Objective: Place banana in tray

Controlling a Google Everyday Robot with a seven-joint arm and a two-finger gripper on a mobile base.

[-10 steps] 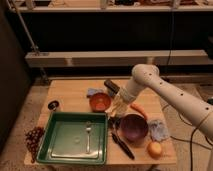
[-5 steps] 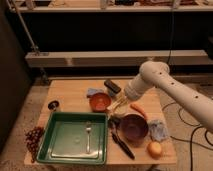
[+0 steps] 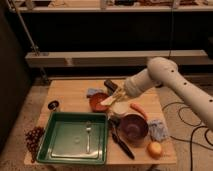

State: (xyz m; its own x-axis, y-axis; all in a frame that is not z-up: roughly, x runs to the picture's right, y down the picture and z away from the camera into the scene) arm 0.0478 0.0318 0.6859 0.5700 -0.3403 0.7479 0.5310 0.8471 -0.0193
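The gripper (image 3: 119, 94) clasps a light, soft, easily bruised banana (image 3: 110, 99) near one end, the fruit jutting down-left of it, the tray (image 3: 65, 142) lying farther below-left.

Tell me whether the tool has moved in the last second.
Yes. The tool has risen slightly, judged against the red bowl; it is now by that bowl's right rim, banana at its tip.

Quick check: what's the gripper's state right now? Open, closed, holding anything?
Gripper: closed on the banana, at the right edge of the red bowl, not yet over the green tray.
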